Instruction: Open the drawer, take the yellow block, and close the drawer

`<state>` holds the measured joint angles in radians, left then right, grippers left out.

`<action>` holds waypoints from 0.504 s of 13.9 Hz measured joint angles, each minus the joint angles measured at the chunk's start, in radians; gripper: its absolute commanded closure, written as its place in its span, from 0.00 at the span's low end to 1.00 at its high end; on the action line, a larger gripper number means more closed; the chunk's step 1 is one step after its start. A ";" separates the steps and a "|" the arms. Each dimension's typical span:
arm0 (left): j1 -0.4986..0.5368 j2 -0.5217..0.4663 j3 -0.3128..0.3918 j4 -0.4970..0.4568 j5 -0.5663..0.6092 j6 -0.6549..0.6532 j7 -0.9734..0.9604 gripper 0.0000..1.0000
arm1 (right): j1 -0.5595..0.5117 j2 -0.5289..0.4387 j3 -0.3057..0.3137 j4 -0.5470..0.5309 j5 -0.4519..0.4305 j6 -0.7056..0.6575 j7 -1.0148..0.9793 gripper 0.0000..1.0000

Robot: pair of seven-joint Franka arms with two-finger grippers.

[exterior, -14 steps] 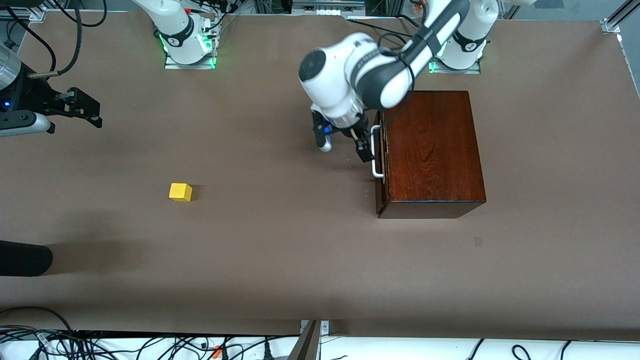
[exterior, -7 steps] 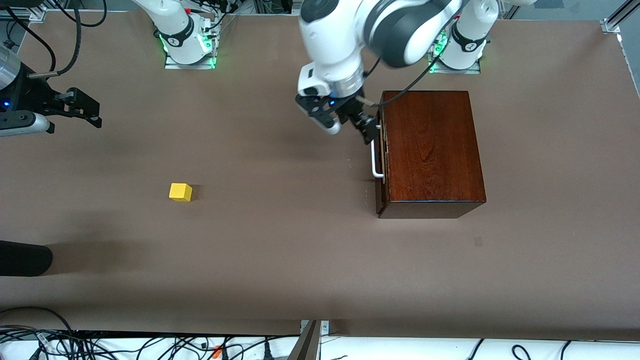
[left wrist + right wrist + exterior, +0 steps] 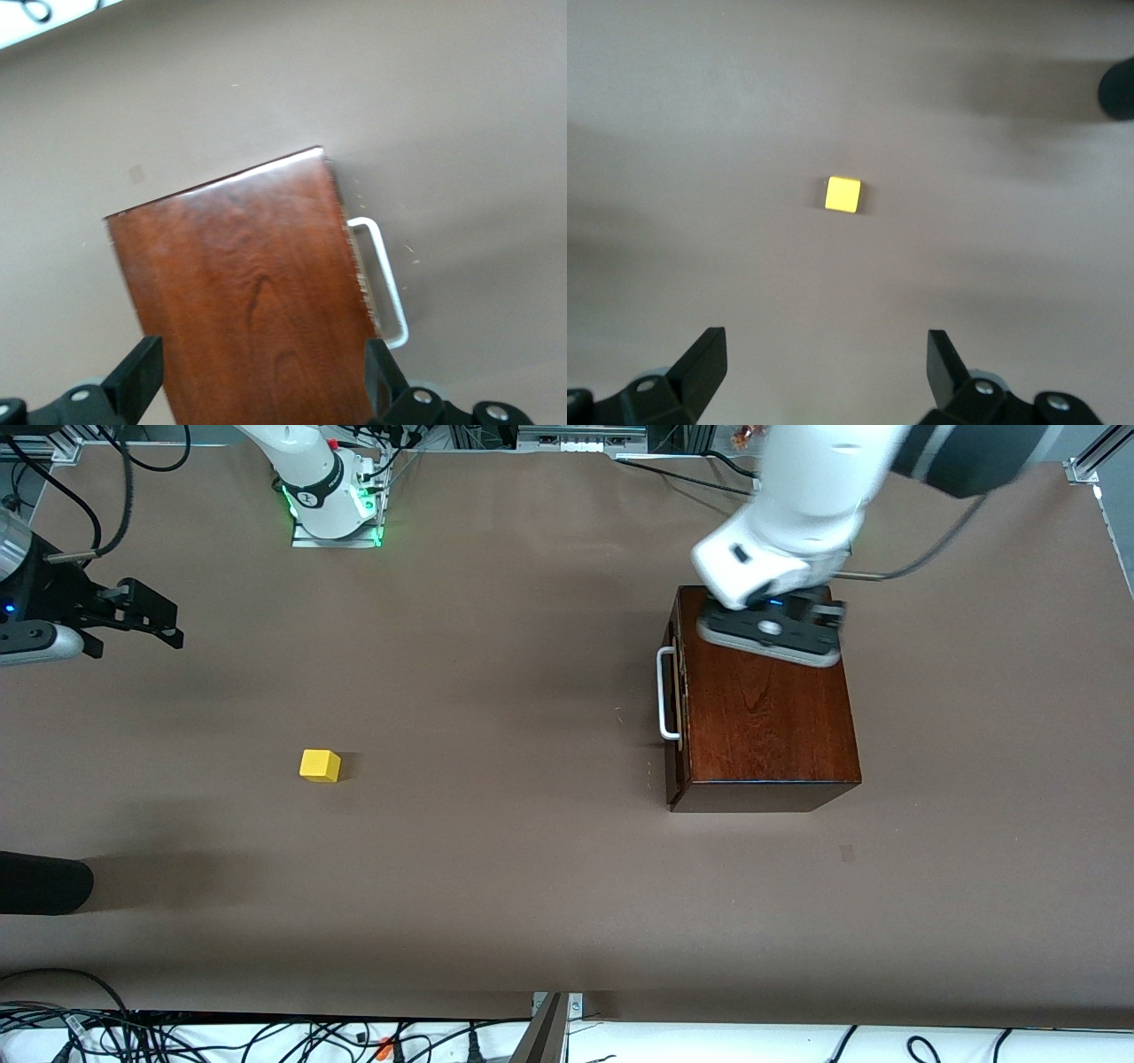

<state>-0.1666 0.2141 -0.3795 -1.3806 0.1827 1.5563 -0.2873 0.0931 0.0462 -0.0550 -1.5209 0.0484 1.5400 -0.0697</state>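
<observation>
The drawer [image 3: 676, 691] of the dark reddish-brown wooden box [image 3: 766, 717] is shut, and its white bar handle [image 3: 664, 693] faces the right arm's end of the table. My left gripper [image 3: 769, 631] hangs open and empty over the top of the box. In the left wrist view its fingers [image 3: 142, 372] straddle the box top [image 3: 248, 301], with the handle [image 3: 385, 283] beside it. The yellow block [image 3: 320, 765] lies on the bare table toward the right arm's end. My right gripper [image 3: 159, 615] waits open in the air, and the block [image 3: 842, 195] shows in the right wrist view.
A dark rounded object [image 3: 44, 881] lies at the table's edge at the right arm's end, nearer the front camera than the block; it also shows in the right wrist view [image 3: 1118, 88]. Cables run along the front edge.
My left gripper has left the drawer handle, risen and swung over the top of the box. The drawer stays shut. The block and the right arm have not moved.
</observation>
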 measured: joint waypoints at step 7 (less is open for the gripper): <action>0.102 -0.076 0.187 -0.011 -0.158 -0.083 0.047 0.00 | 0.000 -0.007 -0.016 -0.004 0.018 -0.030 0.000 0.00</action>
<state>-0.0651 0.1378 -0.1924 -1.3916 0.0246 1.4728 -0.2398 0.0928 0.0389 -0.0709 -1.5251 0.0665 1.5099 -0.0697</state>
